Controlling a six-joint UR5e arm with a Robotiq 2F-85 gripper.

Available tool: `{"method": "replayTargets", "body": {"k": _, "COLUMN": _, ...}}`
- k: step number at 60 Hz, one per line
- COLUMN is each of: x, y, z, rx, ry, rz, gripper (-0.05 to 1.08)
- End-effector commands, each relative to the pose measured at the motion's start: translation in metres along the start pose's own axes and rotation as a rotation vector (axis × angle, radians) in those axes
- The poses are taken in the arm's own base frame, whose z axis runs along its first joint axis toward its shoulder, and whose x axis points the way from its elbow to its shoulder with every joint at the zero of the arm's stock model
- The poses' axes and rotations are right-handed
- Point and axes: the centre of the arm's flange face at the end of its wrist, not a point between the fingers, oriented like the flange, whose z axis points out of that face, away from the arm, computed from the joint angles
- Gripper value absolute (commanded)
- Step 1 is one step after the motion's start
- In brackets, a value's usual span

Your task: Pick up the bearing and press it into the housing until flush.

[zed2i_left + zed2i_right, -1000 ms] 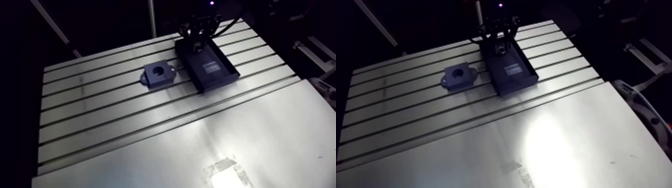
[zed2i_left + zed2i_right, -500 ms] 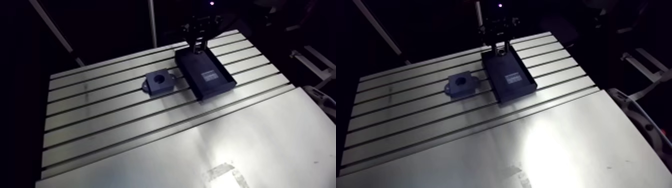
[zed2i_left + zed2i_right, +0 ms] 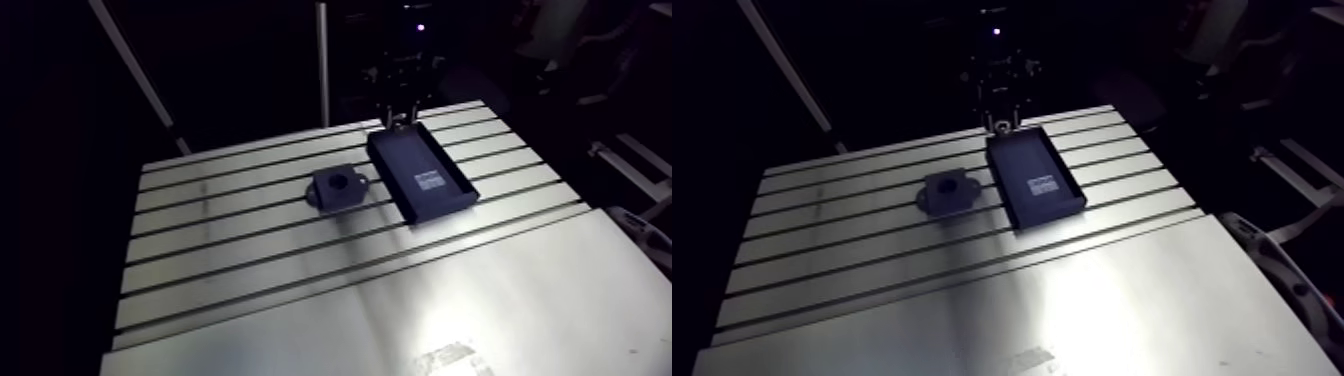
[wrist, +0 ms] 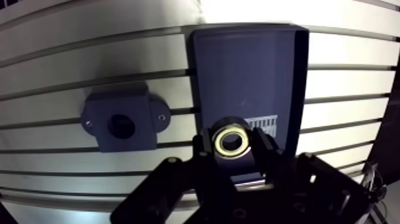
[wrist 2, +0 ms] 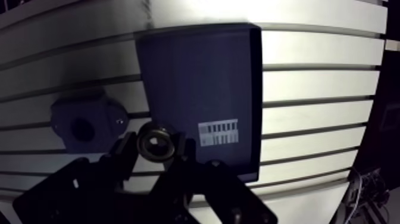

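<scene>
The bearing [image 4: 232, 142], a pale ring, is pinched between the two fingers of the gripper [image 4: 233, 156], held over one end of the dark tray [image 4: 250, 71]; the housing [image 4: 122, 116], bore facing up, lies just beside the tray, not touching it; both rest on the slotted table [image 4: 345, 77].

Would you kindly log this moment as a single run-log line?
end effector: shut on bearing | position: held above tray | housing: beside tray, bore empty
</scene>
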Motion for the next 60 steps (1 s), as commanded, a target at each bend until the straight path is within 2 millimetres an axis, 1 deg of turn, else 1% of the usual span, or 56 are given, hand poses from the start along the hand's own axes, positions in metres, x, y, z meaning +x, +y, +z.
{"method": "replayTargets", "body": {"k": 1, "x": -0.011, "y": -0.034, "z": 0.001, "rx": -0.005, "ry": -0.016, "rz": 0.006, "gripper": 0.66}}
{"method": "replayTargets", "body": {"k": 5, "x": -0.012, "y": -0.036, "z": -0.001, "rx": -0.003, "ry": -0.001, "rz": 0.022, "gripper": 0.66}}
{"method": "replayTargets", "body": {"k": 10, "x": -0.013, "y": -0.050, "z": -0.001, "rx": -0.007, "ry": 0.011, "rz": 0.012, "gripper": 0.66}}
{"method": "replayTargets", "body": {"k": 11, "x": -0.013, "y": -0.050, "z": -0.001, "rx": -0.007, "ry": 0.011, "rz": 0.012, "gripper": 0.66}}
{"method": "replayTargets", "body": {"k": 15, "x": -0.015, "y": -0.055, "z": 0.002, "rx": -0.005, "ry": 0.013, "rz": -0.004, "gripper": 0.66}}
{"method": "replayTargets", "body": {"k": 18, "x": -0.015, "y": -0.064, "z": 0.003, "rx": -0.003, "ry": 0.026, "rz": -0.027, "gripper": 0.66}}
{"method": "replayTargets", "body": {"k": 31, "x": -0.014, "y": -0.073, "z": 0.001, "rx": -0.002, "ry": 0.050, "rz": -0.052, "gripper": 0.66}}
{"method": "replayTargets", "body": {"k": 33, "x": -0.015, "y": -0.086, "z": 0.002, "rx": -0.004, "ry": 0.047, "rz": -0.072, "gripper": 0.66}}
{"method": "replayTargets", "body": {"k": 34, "x": -0.015, "y": -0.086, "z": 0.002, "rx": -0.004, "ry": 0.047, "rz": -0.072, "gripper": 0.66}}
{"method": "replayTargets", "body": {"k": 35, "x": -0.016, "y": -0.092, "z": 0.003, "rx": -0.004, "ry": 0.046, "rz": -0.082, "gripper": 0.66}}
{"method": "replayTargets", "body": {"k": 36, "x": -0.016, "y": -0.092, "z": 0.003, "rx": -0.004, "ry": 0.046, "rz": -0.082, "gripper": 0.66}}
{"method": "replayTargets", "body": {"k": 37, "x": -0.017, "y": -0.096, "z": 0.004, "rx": -0.005, "ry": 0.043, "rz": -0.088, "gripper": 0.66}}
{"method": "replayTargets", "body": {"k": 60, "x": -0.021, "y": -0.104, "z": 0.013, "rx": 0.016, "ry": 0.044, "rz": -0.096, "gripper": 0.66}}
